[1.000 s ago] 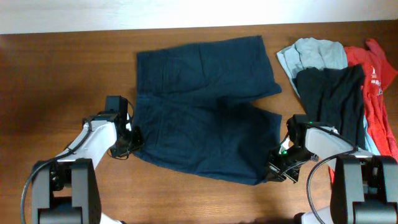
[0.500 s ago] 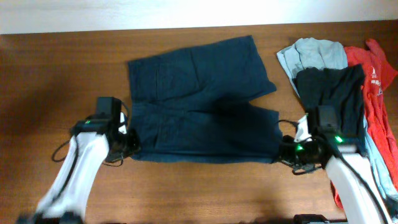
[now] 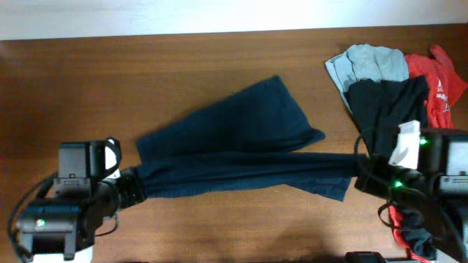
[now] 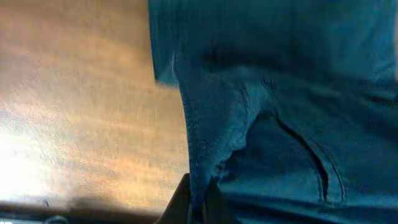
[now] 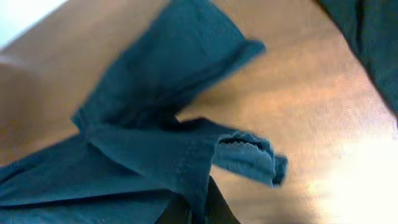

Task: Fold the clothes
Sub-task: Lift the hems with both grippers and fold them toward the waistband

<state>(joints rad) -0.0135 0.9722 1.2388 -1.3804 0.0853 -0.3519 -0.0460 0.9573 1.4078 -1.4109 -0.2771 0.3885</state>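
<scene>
The clothes, dark navy shorts [image 3: 241,146], hang stretched in a long band between my two grippers, and their far leg still trails on the table toward the back. My left gripper [image 3: 133,186] is shut on the left end of the shorts; in the left wrist view the cloth [image 4: 280,93] is pinched between the dark fingertips [image 4: 199,208]. My right gripper [image 3: 360,175] is shut on the right end. The right wrist view shows a folded hem [image 5: 143,155] clamped at the gripper [image 5: 198,211], with a loose corner drooping beside it.
A pile of other garments lies at the back right: a light grey-blue one [image 3: 369,62], a long black one [image 3: 387,109] and a red shirt [image 3: 446,109], close to my right arm. The wooden table [image 3: 73,88] ends at a white strip along the back.
Both arms have risen and pulled apart, lifting the near edge of the shorts off the table. The flat shorts have drawn into a taut band. The left gripper closed on the cloth.
</scene>
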